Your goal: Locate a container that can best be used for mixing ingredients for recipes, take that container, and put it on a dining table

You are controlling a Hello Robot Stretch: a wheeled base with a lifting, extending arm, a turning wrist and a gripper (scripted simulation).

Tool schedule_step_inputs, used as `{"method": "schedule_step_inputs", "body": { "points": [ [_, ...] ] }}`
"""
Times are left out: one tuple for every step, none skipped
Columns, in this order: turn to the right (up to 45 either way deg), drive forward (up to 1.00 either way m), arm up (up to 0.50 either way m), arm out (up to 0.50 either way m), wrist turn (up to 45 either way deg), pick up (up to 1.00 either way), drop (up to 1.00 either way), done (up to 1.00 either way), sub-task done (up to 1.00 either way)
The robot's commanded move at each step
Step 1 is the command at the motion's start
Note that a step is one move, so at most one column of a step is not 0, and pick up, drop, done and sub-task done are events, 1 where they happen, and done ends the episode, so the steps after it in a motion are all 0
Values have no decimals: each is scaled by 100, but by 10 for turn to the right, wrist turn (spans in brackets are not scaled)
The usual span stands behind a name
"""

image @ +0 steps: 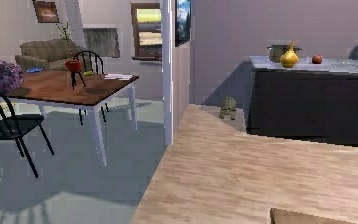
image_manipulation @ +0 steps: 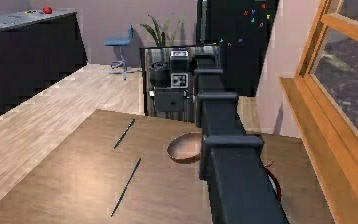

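A brown bowl (image_manipulation: 185, 150) lies on a wooden tabletop (image_manipulation: 77, 170), right against the left side of my dark arm (image_manipulation: 227, 140). The arm ends at two white marked squares (image_manipulation: 178, 74), with the gripper (image_manipulation: 164, 99) just below and left of them, beyond the bowl. A dark frame stands behind the gripper's far end, so I cannot tell whether it holds anything. A dining table (image: 79, 88) with a brown top and white legs stands at the forward view's left, with black chairs (image: 9, 122) around it and a red pot with a plant (image: 74, 65) on it.
Two thin dark utensils (image_manipulation: 124, 134) lie on the wooden top, and a reddish rim (image_manipulation: 274, 182) shows right of the arm. A dark counter (image: 307, 95) carries a yellow vase (image: 289, 57) and a red apple (image: 317, 59). A black fridge (image_manipulation: 237, 40), a blue chair (image_manipulation: 120, 45) and a window (image_manipulation: 342, 90) lie beyond.
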Motion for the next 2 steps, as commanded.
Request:
{"method": "schedule_step_inputs", "body": {
  "points": [
    [0, 0, 0, -8, 0, 0, 0, 0, 0],
    [0, 0, 0, 0, 0, 0, 0, 100, 0]
  ]
}}
